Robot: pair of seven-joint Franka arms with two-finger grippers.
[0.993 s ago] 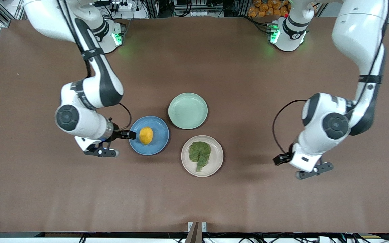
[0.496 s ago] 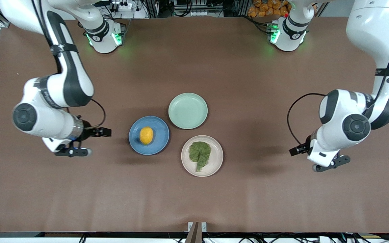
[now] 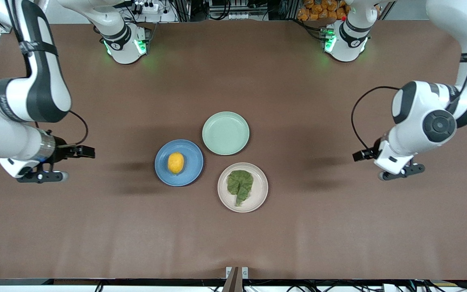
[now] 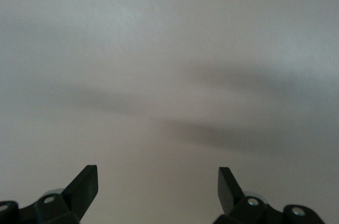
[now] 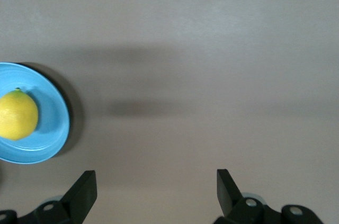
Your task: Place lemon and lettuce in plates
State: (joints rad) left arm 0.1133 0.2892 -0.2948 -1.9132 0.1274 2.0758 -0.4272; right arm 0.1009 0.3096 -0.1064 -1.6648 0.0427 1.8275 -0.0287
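Front view: taking the blue plate [image 3: 191,172] as the landmark, the beige plate [image 3: 259,196] lies nearest the front camera, just beside the blue plate toward the left arm's end of the table and a little nearer to the camera. The lettuce [image 3: 239,185] lies flat in the beige plate, its stem tail pointing toward the camera. The blue plate itself holds the lemon [image 3: 175,162], which rests on its floor, roughly central. Farther from the camera than the blue plate, and just beside both plates, sits a pale green plate [image 3: 225,133] with nothing in it.

Both grippers are up in the air over bare brown table [image 3: 233,235], well apart from the blue plate. The right gripper [image 3: 41,177] is over the table toward the right arm's end, with its fingers spread apart and nothing between them. In the right wrist view its two fingertips [image 5: 85,189] stand wide apart above the tabletop, and the blue plate [image 5: 55,128] with the lemon [image 5: 18,115] shows at the edge of that picture. The left gripper [image 3: 401,172] is over the table toward the left arm's end, well apart from the blue plate, with the beige plate between them. The left wrist view shows its fingertips [image 4: 86,184] spread wide over plain table surface, gripping nothing.
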